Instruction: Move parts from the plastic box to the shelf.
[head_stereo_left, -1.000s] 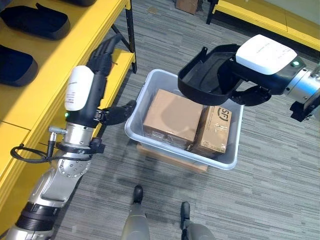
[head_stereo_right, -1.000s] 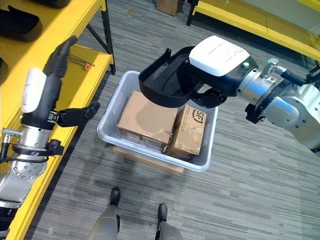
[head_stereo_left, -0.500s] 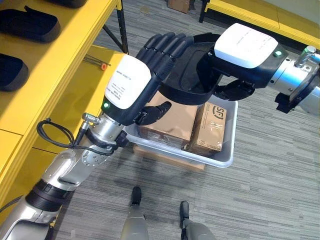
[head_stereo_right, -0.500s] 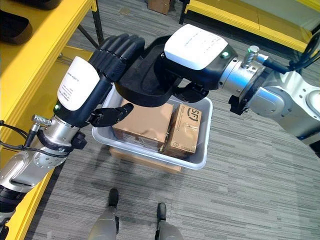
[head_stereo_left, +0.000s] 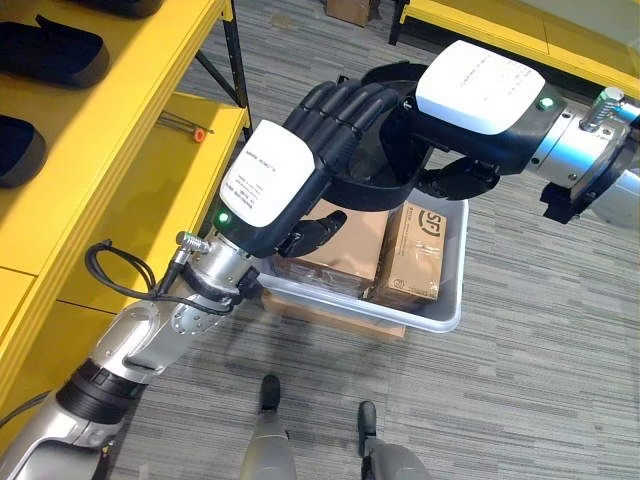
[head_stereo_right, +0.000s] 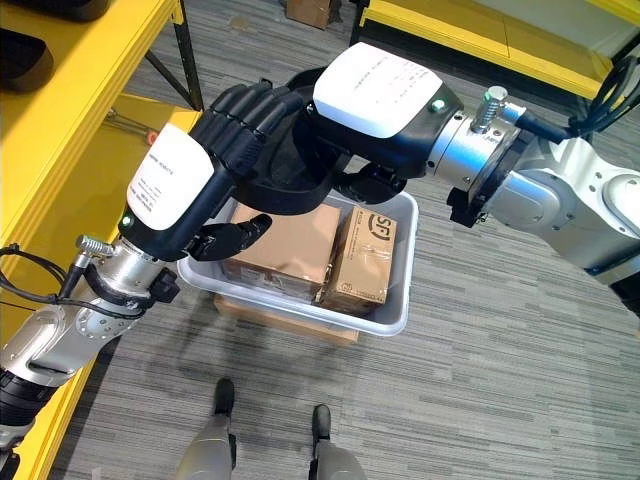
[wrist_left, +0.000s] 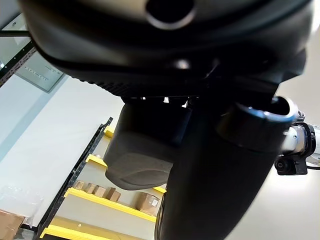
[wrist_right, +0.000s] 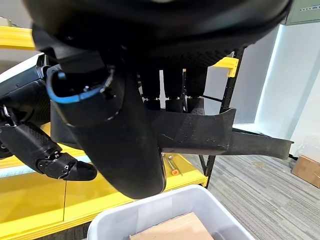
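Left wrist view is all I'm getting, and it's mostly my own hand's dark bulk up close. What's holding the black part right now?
Observer: The right hand has it, with its fingers curled over the rim of the black part, above the plastic box.
Operator: And my left hand?
Observer: The left hand lies with straight fingers against the part, on the side facing the yellow shelf. It isn't gripping.
Operator: What's in the box under it?
Observer: Two cardboard boxes sit side by side.
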